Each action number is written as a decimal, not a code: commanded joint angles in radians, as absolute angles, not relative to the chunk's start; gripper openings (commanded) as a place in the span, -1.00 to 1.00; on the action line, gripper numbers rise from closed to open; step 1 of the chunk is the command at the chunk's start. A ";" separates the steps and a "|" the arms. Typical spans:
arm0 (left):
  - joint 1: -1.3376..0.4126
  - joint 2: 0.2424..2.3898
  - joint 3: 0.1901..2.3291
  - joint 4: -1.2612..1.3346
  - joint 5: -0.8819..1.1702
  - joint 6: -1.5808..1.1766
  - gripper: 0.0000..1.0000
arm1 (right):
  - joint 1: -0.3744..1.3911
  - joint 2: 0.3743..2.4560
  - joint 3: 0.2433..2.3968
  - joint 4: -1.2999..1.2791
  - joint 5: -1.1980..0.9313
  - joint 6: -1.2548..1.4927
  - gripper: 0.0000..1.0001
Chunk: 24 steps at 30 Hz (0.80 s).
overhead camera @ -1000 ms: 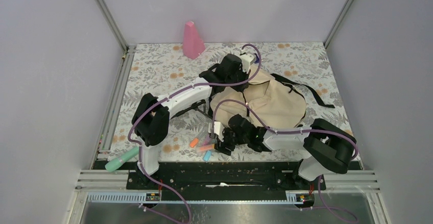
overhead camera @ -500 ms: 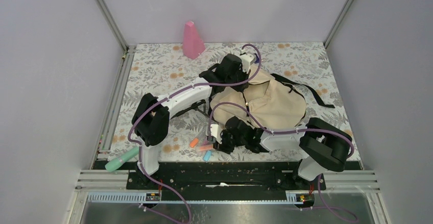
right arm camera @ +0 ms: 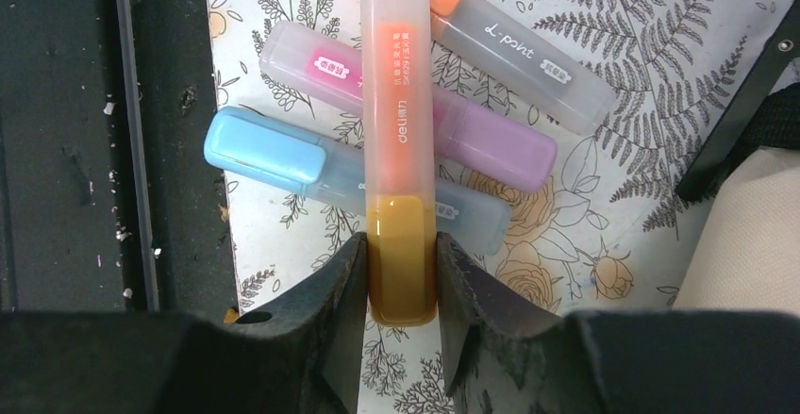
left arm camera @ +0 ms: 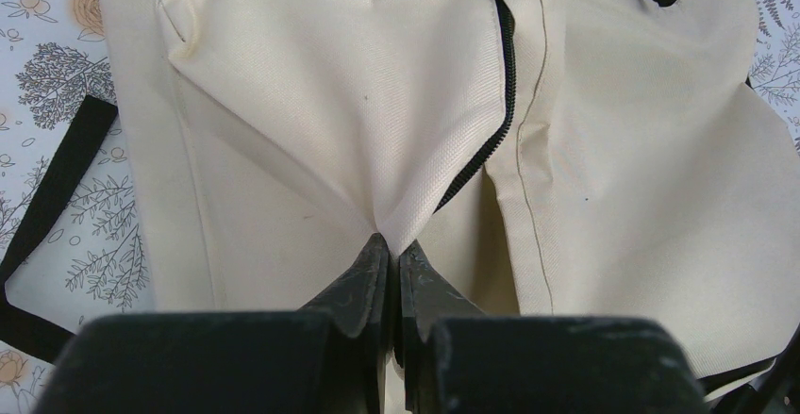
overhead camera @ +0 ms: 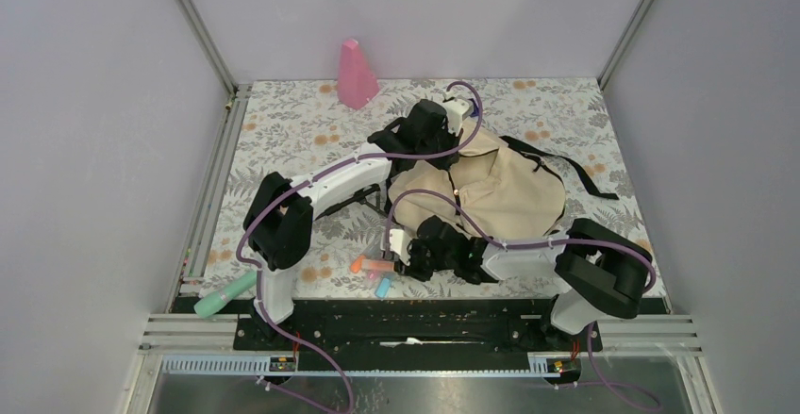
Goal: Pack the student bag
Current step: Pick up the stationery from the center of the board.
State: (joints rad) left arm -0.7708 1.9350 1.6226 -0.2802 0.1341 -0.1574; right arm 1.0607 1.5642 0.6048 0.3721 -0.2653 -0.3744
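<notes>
The bag [overhead camera: 500, 192] lies at the centre of the top view, soft and light, I think. My left pincer [left arm camera: 392, 244] pinches its cloth near the zipper [left arm camera: 497, 103]; my right pincer [right arm camera: 401, 277] clamps the orange marker [right arm camera: 400, 103].

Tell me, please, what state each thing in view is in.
left gripper: shut on the student bag.
right gripper: shut on the orange highlighter.
student bag: lying slumped, fabric pinched up.
orange highlighter: capped, resting across the others.
blue highlighter: capped, lying flat.
pink highlighter: capped, lying flat.
pink cone: upright.
</notes>
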 commanded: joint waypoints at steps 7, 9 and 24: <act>-0.752 1.917 1.666 -0.257 0.115 -0.133 -1.00 | 1.072 1.406 0.569 0.419 -0.227 -0.325 -1.00; -0.750 1.911 1.669 -0.260 0.114 -0.131 -1.00 | 1.072 1.351 0.549 0.403 -0.219 -0.280 -1.00; -0.743 1.896 1.667 -0.262 0.114 -0.124 -1.00 | 1.056 0.657 0.402 -0.139 0.146 0.184 -1.00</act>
State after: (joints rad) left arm -0.7650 1.9350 1.6230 -0.2913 0.1303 -0.1387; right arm 1.0641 0.7906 0.4194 0.0528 -0.0586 0.0265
